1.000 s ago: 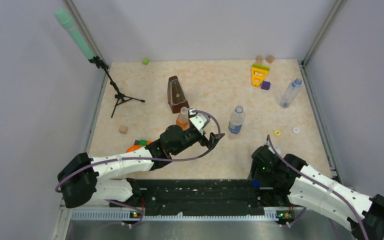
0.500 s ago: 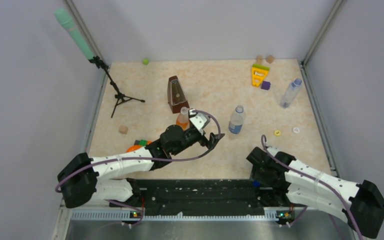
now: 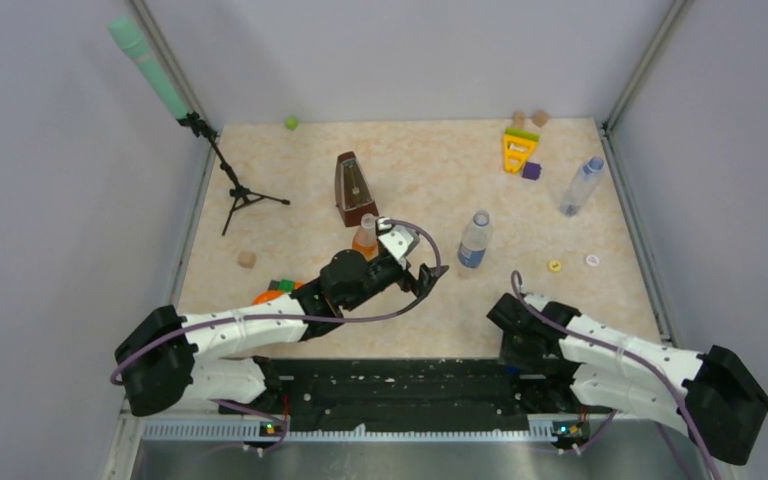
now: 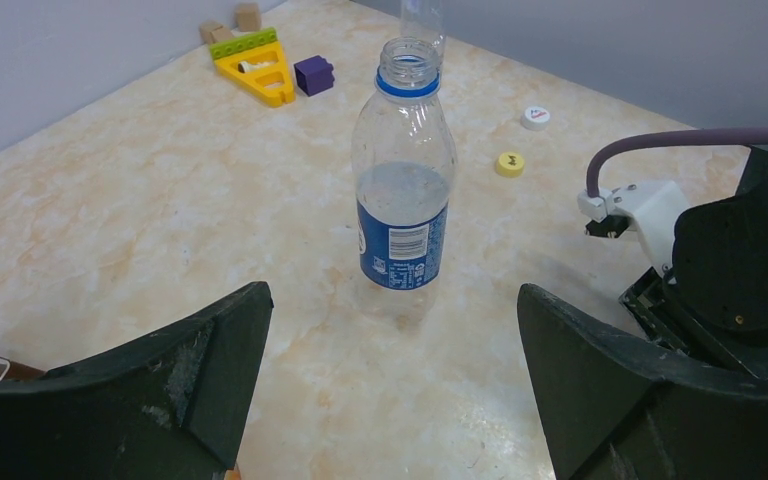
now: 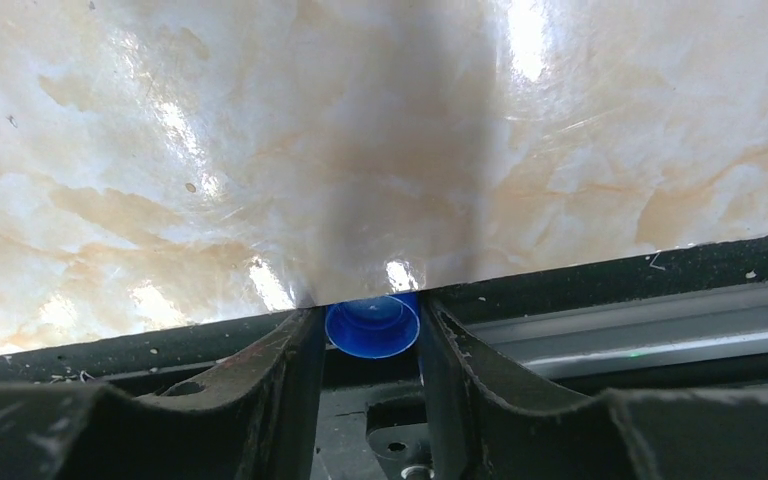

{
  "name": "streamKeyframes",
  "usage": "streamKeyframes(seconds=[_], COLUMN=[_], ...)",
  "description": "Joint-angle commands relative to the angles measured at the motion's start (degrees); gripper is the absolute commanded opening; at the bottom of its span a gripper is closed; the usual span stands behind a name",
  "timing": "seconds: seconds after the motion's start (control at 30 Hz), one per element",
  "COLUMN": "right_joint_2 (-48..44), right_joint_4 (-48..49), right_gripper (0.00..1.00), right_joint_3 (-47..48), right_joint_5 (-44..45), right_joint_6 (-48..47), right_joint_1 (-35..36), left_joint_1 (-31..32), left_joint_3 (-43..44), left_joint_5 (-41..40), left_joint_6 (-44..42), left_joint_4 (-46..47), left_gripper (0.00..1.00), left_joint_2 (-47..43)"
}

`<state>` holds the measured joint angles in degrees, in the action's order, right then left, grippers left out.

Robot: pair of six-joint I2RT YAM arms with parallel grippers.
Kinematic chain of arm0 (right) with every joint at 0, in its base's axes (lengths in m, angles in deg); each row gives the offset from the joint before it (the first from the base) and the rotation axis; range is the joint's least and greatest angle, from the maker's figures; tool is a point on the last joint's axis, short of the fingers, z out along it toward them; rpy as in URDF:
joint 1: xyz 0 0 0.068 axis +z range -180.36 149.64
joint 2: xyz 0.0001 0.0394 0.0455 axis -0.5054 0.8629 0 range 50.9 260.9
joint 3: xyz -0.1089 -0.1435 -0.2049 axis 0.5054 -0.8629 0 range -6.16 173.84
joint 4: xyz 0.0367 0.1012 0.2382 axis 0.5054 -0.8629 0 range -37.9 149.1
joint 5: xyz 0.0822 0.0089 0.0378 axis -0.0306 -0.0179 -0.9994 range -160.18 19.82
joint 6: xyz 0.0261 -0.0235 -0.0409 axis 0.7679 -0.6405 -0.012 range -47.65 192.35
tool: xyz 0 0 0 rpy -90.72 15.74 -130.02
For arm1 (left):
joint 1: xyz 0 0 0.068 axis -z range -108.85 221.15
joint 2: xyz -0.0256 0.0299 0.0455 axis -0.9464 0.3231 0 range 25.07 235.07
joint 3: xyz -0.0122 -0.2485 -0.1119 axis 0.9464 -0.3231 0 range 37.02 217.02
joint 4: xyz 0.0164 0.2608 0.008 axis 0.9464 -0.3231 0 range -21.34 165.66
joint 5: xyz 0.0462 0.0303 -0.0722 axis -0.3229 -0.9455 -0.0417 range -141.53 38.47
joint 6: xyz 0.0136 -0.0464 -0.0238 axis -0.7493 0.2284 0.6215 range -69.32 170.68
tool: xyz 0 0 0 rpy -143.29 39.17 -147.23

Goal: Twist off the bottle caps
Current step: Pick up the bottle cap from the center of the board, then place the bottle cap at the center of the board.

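Beige marbled table point(image 3: 430, 160), grey walls on three sides.

Right claw point(image 5: 368, 315): closed down on the blue cap point(image 5: 372, 327). The cap is pinched between both fingers point(image 5: 280, 370), hollow side toward the wrist camera. The claw sits low at the table's near edge, right over the black rail point(image 5: 610, 290).

Left claw point(image 4: 395, 300): spread wide, nothing in it. The blue-label bottle point(image 4: 403, 200) stands straight ahead of it, not between the fingers. Bottle is upright, neck open, blue ring on the neck, part full of water.

Past that bottle, the yellow cap point(image 4: 508, 163) and white cap point(image 4: 535, 118) lie loose on the table, near each other but apart.

Top view: the orange bottle point(image 3: 365, 237) is upright just behind the left wrist and partly hidden by it. The metronome point(image 3: 353, 188) is just beyond it. The unlabelled bottle point(image 3: 580, 187) is near the right wall; can't tell if its cap is on. Purple block point(image 3: 531, 171) sits just beside the yellow toy point(image 3: 518, 150) toward the far right. Mic stand point(image 3: 235, 190) is at the far left.
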<state>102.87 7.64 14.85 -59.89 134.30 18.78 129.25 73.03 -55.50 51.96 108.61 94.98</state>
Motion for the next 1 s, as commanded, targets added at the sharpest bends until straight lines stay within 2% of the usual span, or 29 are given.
streamKeyframes(seconds=[0.0, 0.13, 0.2, 0.23, 0.43, 0.63, 0.7, 0.8, 0.87, 0.97], right_joint_2=[0.39, 1.11, 1.55, 1.45, -5.05, -10.14, -7.26, 2.72, 11.39, 17.16], right_joint_4=[2.14, 2.60, 2.72, 2.34, -1.54, -4.19, -1.72, 4.62, 9.62, 13.54], right_gripper=[0.37, 0.29, 0.14, 0.12, 0.17, 0.16, 0.21, 0.24, 0.24, 0.25], right_joint_3=[0.30, 0.64, 0.75, 0.99, 4.76, 9.91, 11.16, 12.28, 13.37, 14.66], right_joint_5=[2.34, 3.09, 2.66, 2.52, 0.21, 1.04, 3.52, 6.63, 7.62, 6.99], right_joint_6=[0.62, 0.63, 0.54, 0.66, -2.98, -3.83, -4.33, -5.02, -6.51, -8.88], right_joint_1=[0.97, 0.97, 1.02, 1.03, 1.06, 1.04, 1.04, 0.68, -0.09, -1.33], left_joint_1=[-0.25, -0.19, -0.21, -0.23, -0.20, -0.23, -0.19, -0.25, -0.26, -0.43], left_joint_3=[1.23, 1.68, 1.76, 1.67, 1.98, 2.09, 2.21, 2.08, 2.13, 2.26], left_joint_5=[-0.93, -0.87, -0.79, -0.78, -0.97, -2.65, -4.06, -6.25, -7.81, -8.14], left_joint_6=[-0.84, -2.41, -2.42, -2.42, -2.77, -3.63, -3.48, -2.56, -1.63, -1.49], left_joint_4=[2.14, 1.37, 1.24, 1.20, 0.85, 0.89, 0.74, 0.50, 0.12, -1.49], left_gripper=[0.98, 0.98, 0.98, 0.98, 0.98, 0.98, 0.98, 0.98, 0.98, 0.98], left_joint_2=[-0.19, 0.18, 0.28, 0.24, 0.11, 0.14, 0.14, -0.36, -0.88, -2.21])
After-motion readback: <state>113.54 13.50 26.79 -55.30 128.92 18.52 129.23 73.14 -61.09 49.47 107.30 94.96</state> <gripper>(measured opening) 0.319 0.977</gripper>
